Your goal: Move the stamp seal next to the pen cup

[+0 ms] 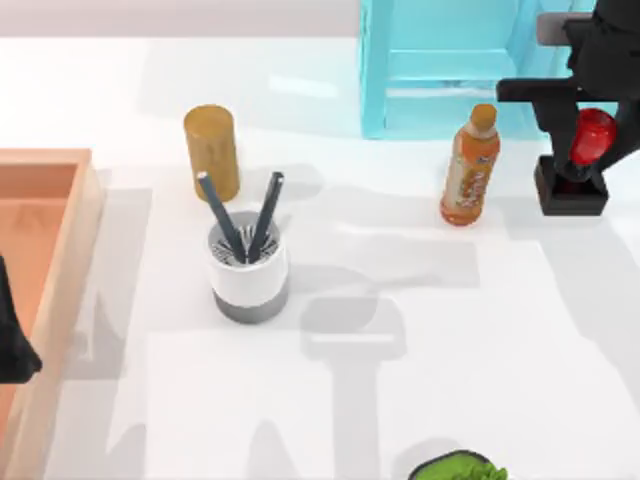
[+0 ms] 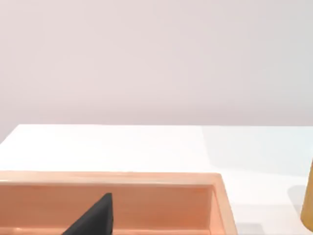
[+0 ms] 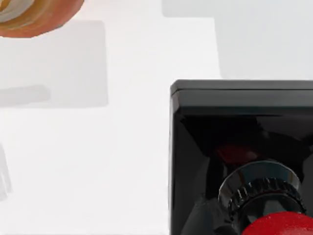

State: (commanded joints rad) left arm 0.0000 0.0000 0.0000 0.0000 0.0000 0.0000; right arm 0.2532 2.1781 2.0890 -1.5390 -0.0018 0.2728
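The stamp seal (image 1: 572, 180), a black square base with a glossy red knob (image 1: 593, 135), stands on the table at the far right. My right gripper (image 1: 585, 110) has its fingers around the knob. The right wrist view looks down at close range on the black base (image 3: 244, 122) and the red knob (image 3: 281, 225). The pen cup (image 1: 248, 265), white with a grey base band and two dark pens, stands left of centre, far from the stamp seal. My left gripper (image 1: 15, 345) is parked at the left edge over a wooden tray (image 1: 45, 200).
An orange drink bottle (image 1: 470, 165) stands just left of the stamp seal. An amber-yellow cylinder (image 1: 211, 150) is behind the pen cup. A translucent cyan box (image 1: 445, 70) sits at the back right, and something green (image 1: 458, 467) at the front edge.
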